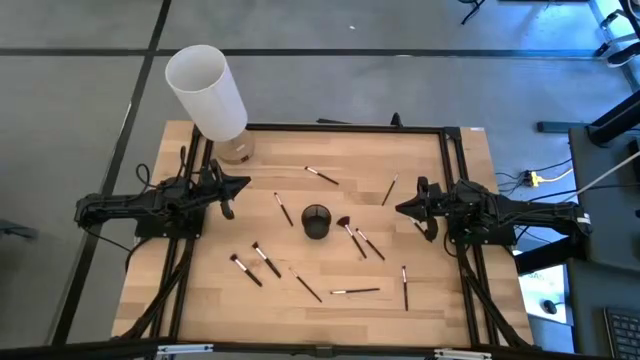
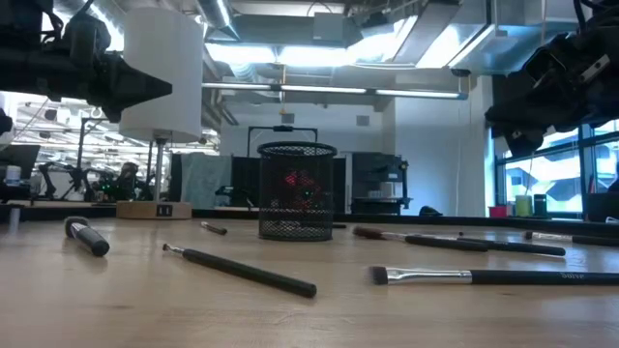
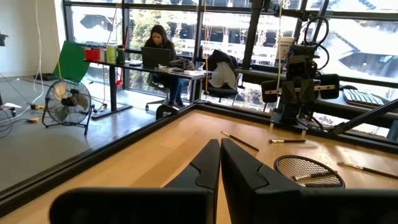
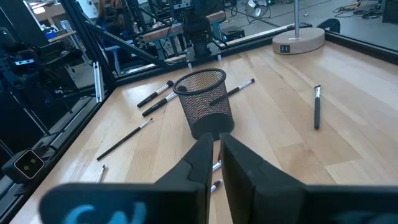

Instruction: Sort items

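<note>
Several thin makeup brushes lie flat and scattered on the wooden table (image 1: 430, 290), such as one brush (image 1: 320, 175) near the far side, a pair (image 1: 360, 240) beside the cup and one brush (image 1: 355, 291) near the front. A black mesh cup (image 1: 316, 221) stands upright mid-table, also the mesh cup (image 4: 204, 102) in the right wrist view. My left gripper (image 1: 243, 184) hovers at the table's left side, shut and holding nothing. My right gripper (image 1: 402, 208) hovers at the right side, shut and holding nothing, pointing at the cup.
A tall white cylinder (image 1: 207, 90) stands on a wooden base (image 1: 236, 152) at the table's far left corner. A black frame (image 1: 345, 128) rims the table. Bare wood lies along the near edge. A person (image 3: 158, 46) sits at a desk in the room beyond.
</note>
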Robot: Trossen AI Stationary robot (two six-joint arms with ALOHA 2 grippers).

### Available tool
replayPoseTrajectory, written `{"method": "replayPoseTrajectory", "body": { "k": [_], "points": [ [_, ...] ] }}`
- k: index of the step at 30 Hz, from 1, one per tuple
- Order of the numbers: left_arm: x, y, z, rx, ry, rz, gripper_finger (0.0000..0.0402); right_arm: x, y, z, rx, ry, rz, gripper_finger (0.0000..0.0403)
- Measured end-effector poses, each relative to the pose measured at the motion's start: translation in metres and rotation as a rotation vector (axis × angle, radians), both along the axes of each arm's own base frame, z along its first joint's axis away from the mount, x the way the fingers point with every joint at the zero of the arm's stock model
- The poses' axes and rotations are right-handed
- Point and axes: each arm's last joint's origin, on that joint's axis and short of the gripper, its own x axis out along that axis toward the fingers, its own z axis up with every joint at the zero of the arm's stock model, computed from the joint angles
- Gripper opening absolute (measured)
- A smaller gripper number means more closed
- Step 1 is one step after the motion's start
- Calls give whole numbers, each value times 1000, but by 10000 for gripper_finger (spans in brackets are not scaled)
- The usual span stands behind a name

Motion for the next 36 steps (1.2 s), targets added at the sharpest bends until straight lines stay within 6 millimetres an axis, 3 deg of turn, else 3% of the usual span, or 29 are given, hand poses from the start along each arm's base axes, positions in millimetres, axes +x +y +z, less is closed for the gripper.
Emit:
{"method": "replayPoseTrajectory", "body": {
  "k": [17,20,28,36],
  "points": [
    [0,0,0,0,0,0,10,0,0,1,-2,-8,-2,33],
    [0,0,0,0,0,0,13,1,-3,5,-6,-77,-84,33],
    [0,0,0,0,0,0,12,3,-9,14,248,-206,-299,33],
    [0,0,0,0,0,0,10,10,-10,3,318,-103,-352,33]
  ]
}}
